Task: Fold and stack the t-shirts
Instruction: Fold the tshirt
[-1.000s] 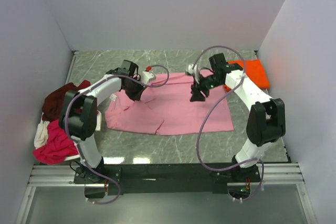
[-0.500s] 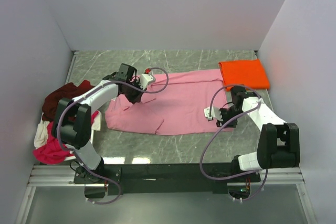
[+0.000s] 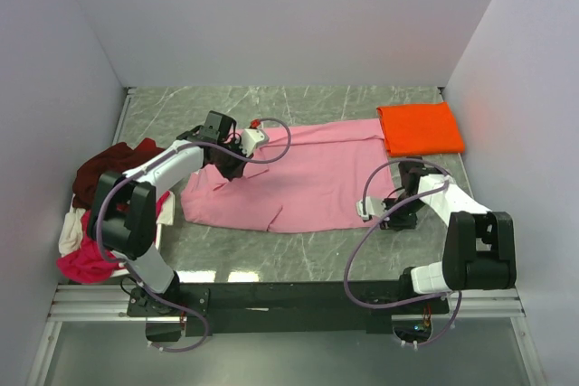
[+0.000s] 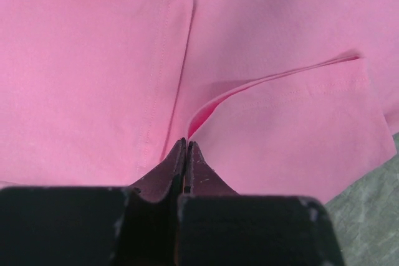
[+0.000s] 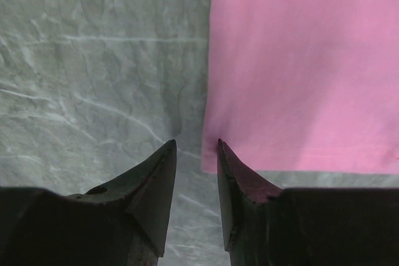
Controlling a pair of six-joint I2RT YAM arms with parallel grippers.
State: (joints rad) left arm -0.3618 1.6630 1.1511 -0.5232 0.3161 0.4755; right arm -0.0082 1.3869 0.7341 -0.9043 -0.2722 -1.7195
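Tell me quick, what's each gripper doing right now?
Left gripper: closed, pinching a fold of the pink shirt.
Right gripper: open, holding nothing, poised at the shirt's corner.

A pink t-shirt (image 3: 308,183) lies spread flat on the worktop (image 3: 271,101). An orange t-shirt (image 3: 419,128) sits folded at far right. Maroon, magenta and cream shirts (image 3: 90,223) lie heaped at left.

left wrist: pink t-shirt (image 4: 93,73) runs off top, left and right edges; whether cloth sits between left gripper (image 4: 187,146) pressed-together tips cannot be told | right wrist: shirt cut off at top and right | top view: cream t-shirt (image 3: 68,232) mostly buried under magenta-red t-shirt (image 3: 90,259)
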